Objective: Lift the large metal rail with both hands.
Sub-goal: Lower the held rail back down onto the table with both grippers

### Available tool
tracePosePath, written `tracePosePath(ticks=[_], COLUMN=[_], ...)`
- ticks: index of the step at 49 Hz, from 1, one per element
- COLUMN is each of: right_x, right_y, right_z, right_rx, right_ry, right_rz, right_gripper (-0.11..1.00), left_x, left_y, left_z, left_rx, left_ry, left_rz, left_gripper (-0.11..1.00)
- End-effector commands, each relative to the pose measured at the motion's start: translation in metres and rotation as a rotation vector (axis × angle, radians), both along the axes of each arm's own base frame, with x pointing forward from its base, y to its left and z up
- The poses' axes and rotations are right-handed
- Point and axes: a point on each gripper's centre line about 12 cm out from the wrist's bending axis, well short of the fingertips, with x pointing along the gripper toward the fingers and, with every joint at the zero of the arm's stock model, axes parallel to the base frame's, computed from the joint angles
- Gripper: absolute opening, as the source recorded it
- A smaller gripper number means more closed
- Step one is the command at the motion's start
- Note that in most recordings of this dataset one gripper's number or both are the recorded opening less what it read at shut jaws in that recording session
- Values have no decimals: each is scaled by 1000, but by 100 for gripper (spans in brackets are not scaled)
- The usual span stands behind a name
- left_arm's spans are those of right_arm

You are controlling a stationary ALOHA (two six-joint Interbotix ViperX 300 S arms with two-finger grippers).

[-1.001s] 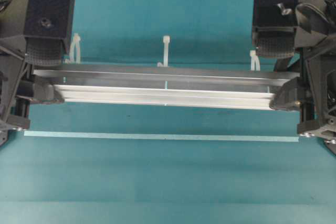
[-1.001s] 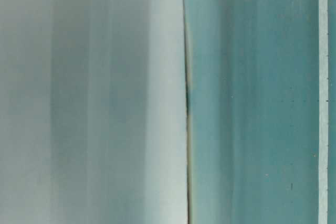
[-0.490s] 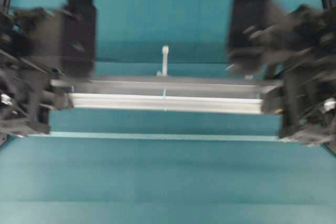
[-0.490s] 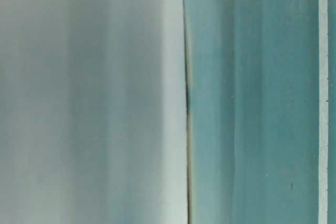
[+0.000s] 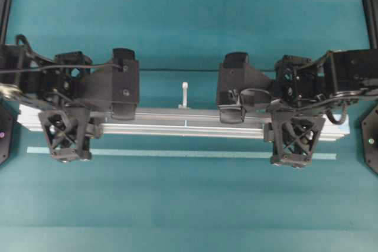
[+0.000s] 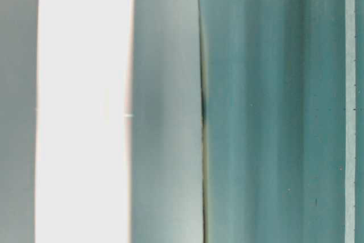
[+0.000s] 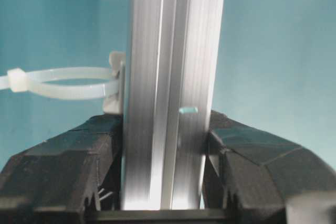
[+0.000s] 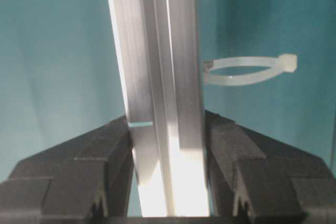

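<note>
The large metal rail (image 5: 177, 123), silver-grey with lengthwise grooves, lies crosswise in the overhead view, and one white peg (image 5: 185, 94) shows on its far edge. My left gripper (image 5: 97, 123) is shut on the rail near its left end. My right gripper (image 5: 269, 125) is shut on it near the right end. In the left wrist view both fingers press the sides of the rail (image 7: 168, 77), in the left gripper (image 7: 167, 129), with a white tie loop (image 7: 63, 82) beside it. The right gripper (image 8: 167, 124) clamps the rail (image 8: 157, 51) the same way. I cannot tell whether the rail touches the table.
A thin pale-teal strip (image 5: 177, 153) lies on the teal table just in front of the rail. Black arm bases sit at the left edge (image 5: 3, 137) and right edge (image 5: 372, 143). At table level only a blurred bright band (image 6: 85, 106) and the strip (image 6: 350, 106) show.
Rail and both grippers have dropped away from the overhead camera and now look smaller and nearer the strip. Both grips have stayed shut on the rail.
</note>
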Motion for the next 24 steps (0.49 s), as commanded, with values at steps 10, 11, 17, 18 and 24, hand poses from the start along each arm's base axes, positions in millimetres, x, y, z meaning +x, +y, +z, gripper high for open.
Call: tracePosePath(ticks=[10,11,17,18,24], right_x=[-3,-3,-4,-4,-2], right_y=[-4,-4,-4,-4,-4], right_z=[-38,-42,-60,-63,-75], right_rx=[-12,-12,-10,-10,-12], right_ry=[-10,-11,-26,-26,-45], right_rz=[-7,-7,-8,-8,-4], right_gripper=[42,42,42,42,42], left_x=[-3,-4,-4,-4,-2], left_y=[4,5,6,6,7], left_z=[-34,-36,-53,-56,-76], left_rx=[0,0,0,0,-1], left_ry=[-43,-45,-38,-37,-38], left_rz=[13,14,17,17,18], left_gripper=[37,37,37,37,37])
